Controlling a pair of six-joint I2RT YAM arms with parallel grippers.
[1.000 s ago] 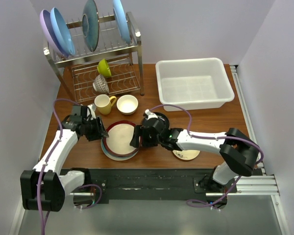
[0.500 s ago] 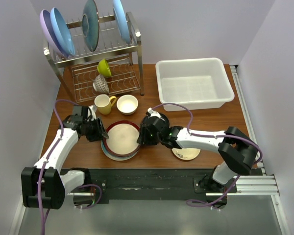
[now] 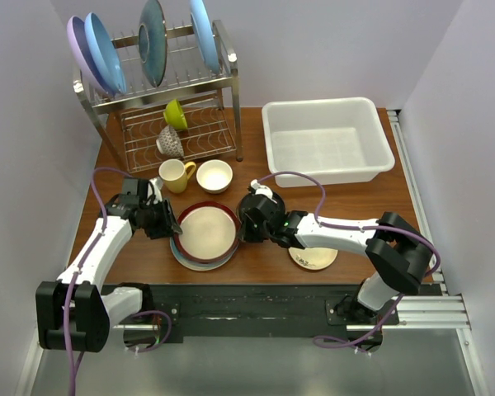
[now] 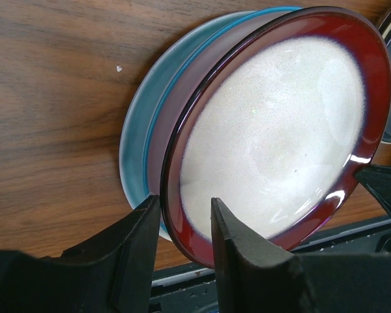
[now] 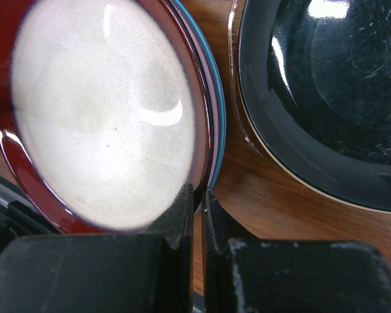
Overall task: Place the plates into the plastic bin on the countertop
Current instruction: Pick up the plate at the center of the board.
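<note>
Maroon-rimmed plate (image 3: pixel 207 233) tops a stack at the near edge of the wood-grain counter (image 3: pixel 371 206); left gripper (image 4: pixel 180 225) straddles its left rim, right gripper (image 5: pixel 197 203) pinched together on its right rim. White bin (image 3: pixel 326 141) sits far right, wire rack (image 3: pixel 161 107) far left, pale walls on three sides.

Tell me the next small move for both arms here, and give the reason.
Probably close the left gripper on the rim while the right one holds. The left gripper straddles the near rim of the maroon-rimmed plate, and the right gripper, jaws shut, pinches the opposite rim. The plate still rests on the stack beneath. Clearing the stack comes before swinging toward the plastic bin.
</note>
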